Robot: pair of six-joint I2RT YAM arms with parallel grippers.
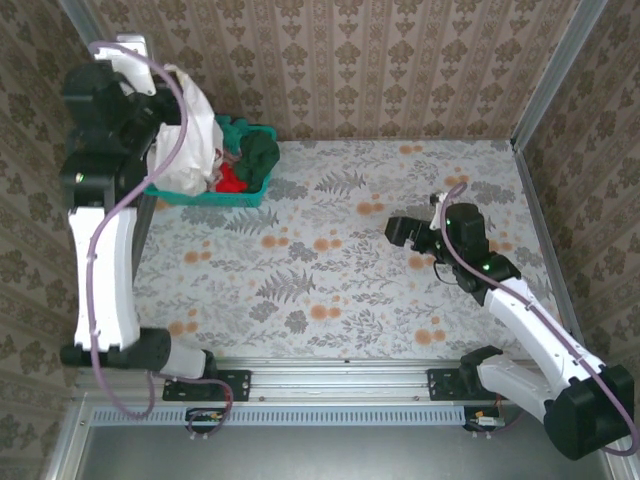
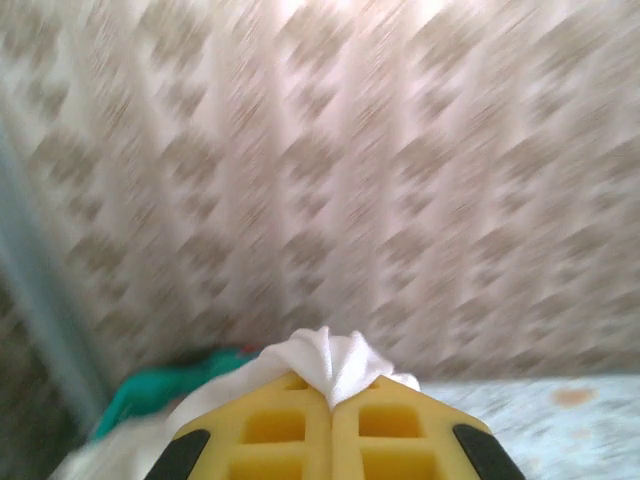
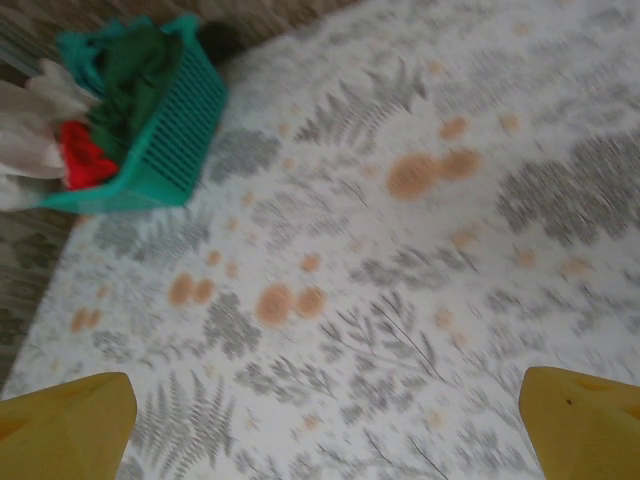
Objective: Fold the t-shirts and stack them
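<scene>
Nearest, the right gripper [image 3: 325,385] hangs with fingers spread wide over the floral table [image 1: 330,290], holding nothing; at the far left the left gripper [image 2: 332,398] has its fingers pressed together on a fold of the white t-shirt [image 1: 195,130], which drapes above the teal basket [image 1: 215,197] where a dark green shirt [image 1: 258,150] and a red shirt [image 1: 230,180] lie bunched. To pull it well, I judge the lift should clear the basket rim without dragging the neighbours out, then carry to the open middle so the free gripper can take a second corner; no brand, label or writing can be read.
</scene>
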